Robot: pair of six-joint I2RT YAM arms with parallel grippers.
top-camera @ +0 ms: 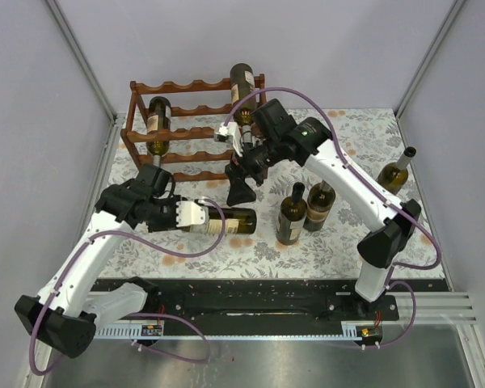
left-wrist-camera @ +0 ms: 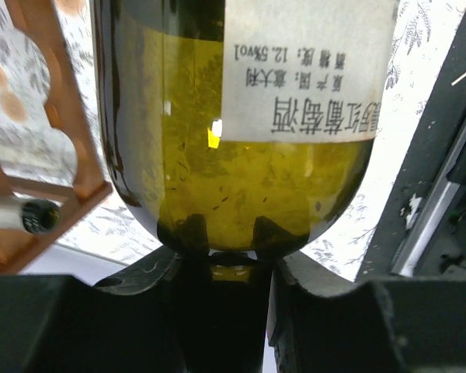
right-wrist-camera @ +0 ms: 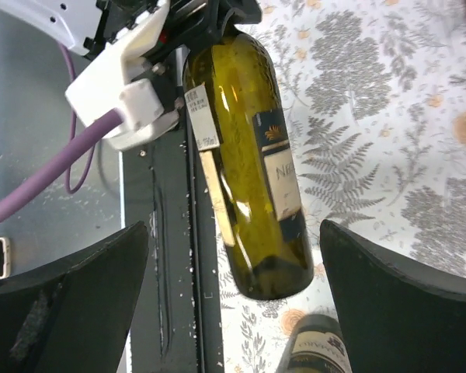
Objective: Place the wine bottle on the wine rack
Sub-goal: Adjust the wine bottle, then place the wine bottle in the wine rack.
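Neck grip by the left gripper (top-camera: 187, 217), clamped shut on the glass, carries the wine bottle (top-camera: 224, 220) horizontally in front of the wine rack (top-camera: 190, 121), well apart from it. This level attitude suits the rack's scalloped cradles, where a stored bottle (top-camera: 156, 121) lies the same way. Between rack and held bottle, the right gripper (top-camera: 242, 184) hangs with jaws spread wide above the bottle's base end, probably positioned to support the heavy body during insertion.
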